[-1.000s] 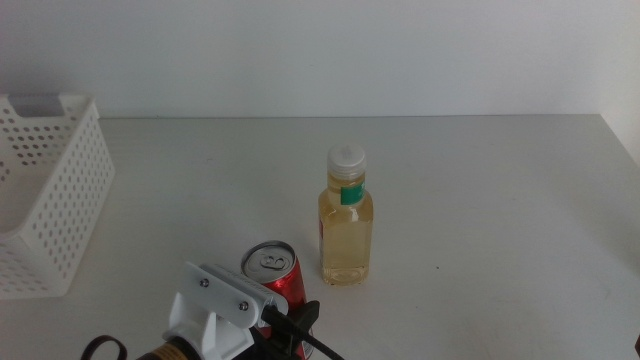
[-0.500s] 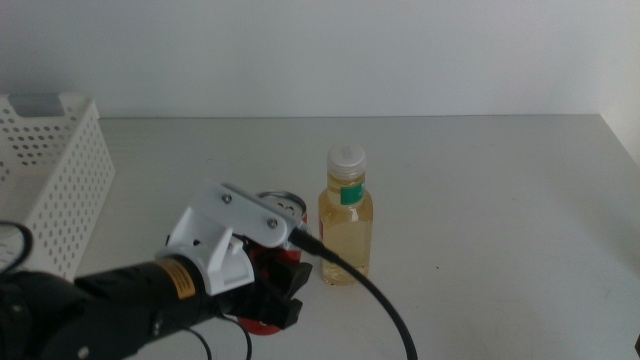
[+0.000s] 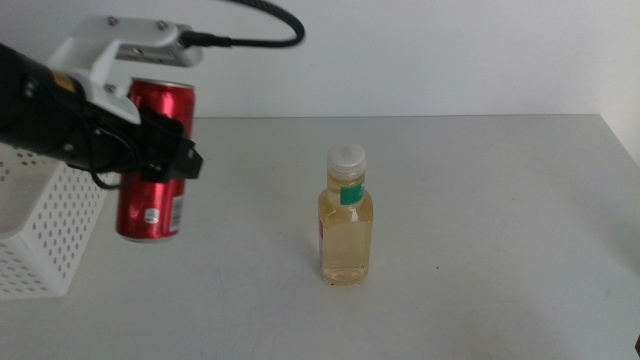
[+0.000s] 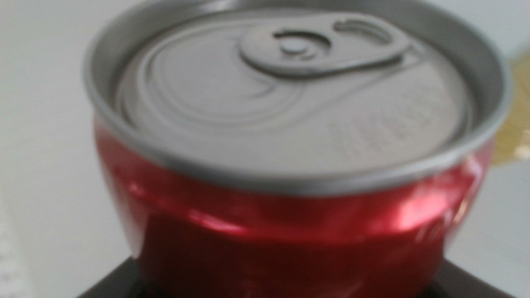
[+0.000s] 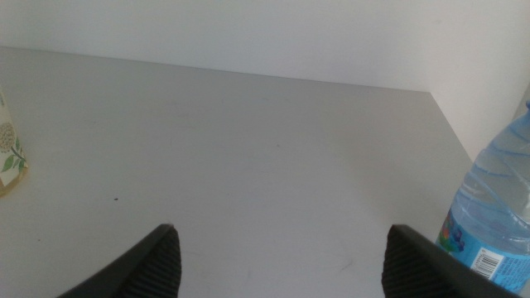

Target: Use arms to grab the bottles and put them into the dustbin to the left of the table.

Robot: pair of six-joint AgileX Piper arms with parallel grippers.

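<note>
My left gripper [image 3: 152, 150] is shut on a red can [image 3: 152, 160], held upright in the air just right of the white perforated dustbin [image 3: 40, 230] at the table's left. The can [image 4: 290, 165] fills the left wrist view, silver top and pull tab showing. A clear bottle of yellow liquid [image 3: 346, 222] with white cap and green label stands mid-table. My right gripper [image 5: 281, 257] is open over bare table, out of the middle view. A clear water bottle [image 5: 497, 215] stands beside its one jaw. The yellow bottle's edge [image 5: 8, 157] shows on the other side.
The light grey table [image 3: 480, 220] ends at a white wall behind and an edge at the far right. The left arm's black cable [image 3: 255, 25] loops overhead.
The left arm has lifted the red can off the table near the front and carried it up and to the left, next to the dustbin. The yellow bottle has not moved.
</note>
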